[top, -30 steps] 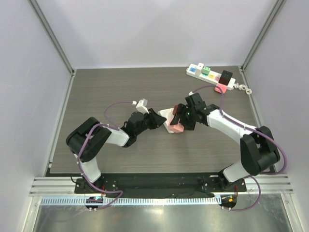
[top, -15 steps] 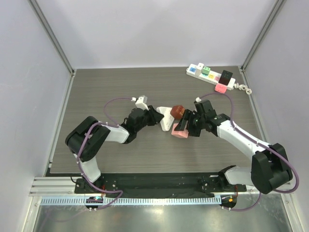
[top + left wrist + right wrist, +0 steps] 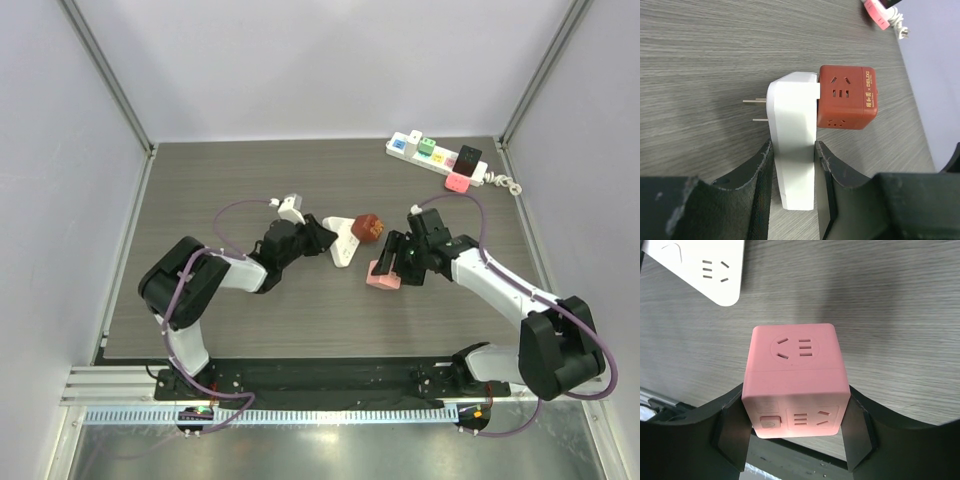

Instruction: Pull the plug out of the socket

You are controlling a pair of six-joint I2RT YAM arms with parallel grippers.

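Observation:
My left gripper [image 3: 325, 240] is shut on a white triangular socket adapter [image 3: 341, 243] held above the table. A red-brown cube socket [image 3: 367, 227] is plugged into its far side. In the left wrist view the fingers [image 3: 760, 170] clamp the white adapter [image 3: 792, 125], the red-brown cube [image 3: 846, 97] sits on its right side, and two bare prongs stick out on its left. My right gripper [image 3: 390, 268] is shut on a pink cube plug [image 3: 382, 274], held apart from the adapter. In the right wrist view the pink cube [image 3: 795, 375] fills the jaws and the white adapter [image 3: 700, 265] lies at top left.
A white power strip [image 3: 438, 157] with blue, green and black cubes plugged in lies at the back right. Beside it are a pink plug [image 3: 458, 182] and a coiled white cable [image 3: 506, 184]. Grey walls with metal posts enclose the table.
The pink cube, joined to the white adapter a second ago, has come away with my right gripper toward the right. My left gripper has drawn the adapter slightly back.

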